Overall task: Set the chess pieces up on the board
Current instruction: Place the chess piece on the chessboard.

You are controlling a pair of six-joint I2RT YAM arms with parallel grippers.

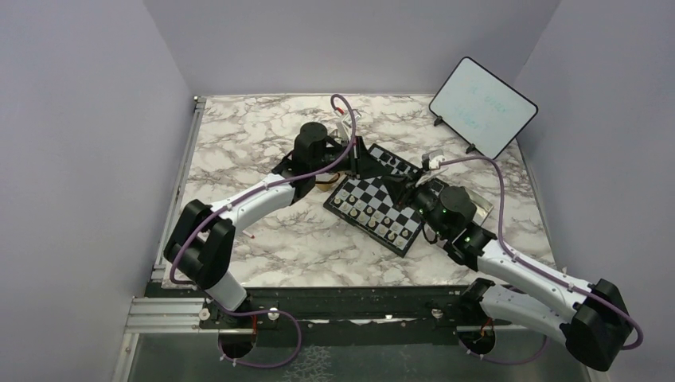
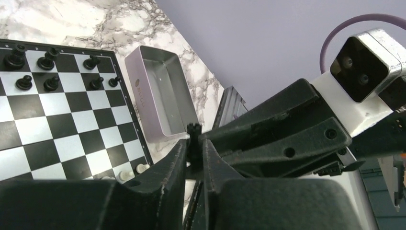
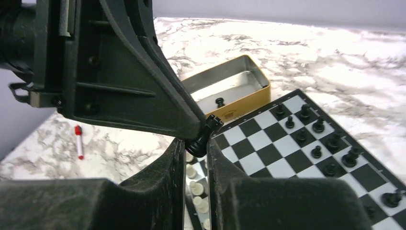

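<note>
Where the two arms meet above the board [image 1: 374, 208], a single black rook [image 2: 194, 132] stands between both sets of fingers at once. On inspection the right hand [image 3: 196, 146] has its fingers drawn narrow and pinching the rook's base. The left hand [image 2: 194, 144] has its fingers close on either side of the same piece, but whether they press it cannot be told. Neither hand has any reach to make, since the rook lies at both sets of fingertips. Its long axis reads upright in the left wrist view and leaning in the right wrist view. A clean placement among the black pieces [image 2: 51, 84] on the board therefore depends, in my judgement, on one hand letting go squarely. The overhead view hides the rook behind the hands. The right wrist view shows the gold tin [image 3: 261, 98] beyond the board, one black piece [image 3: 219, 102] inside it, and a red marker [image 3: 79, 142] on the desk [image 3: 335, 57]. The left wrist view shows the silver tin [image 2: 141, 93] beside the board, empty.
</note>
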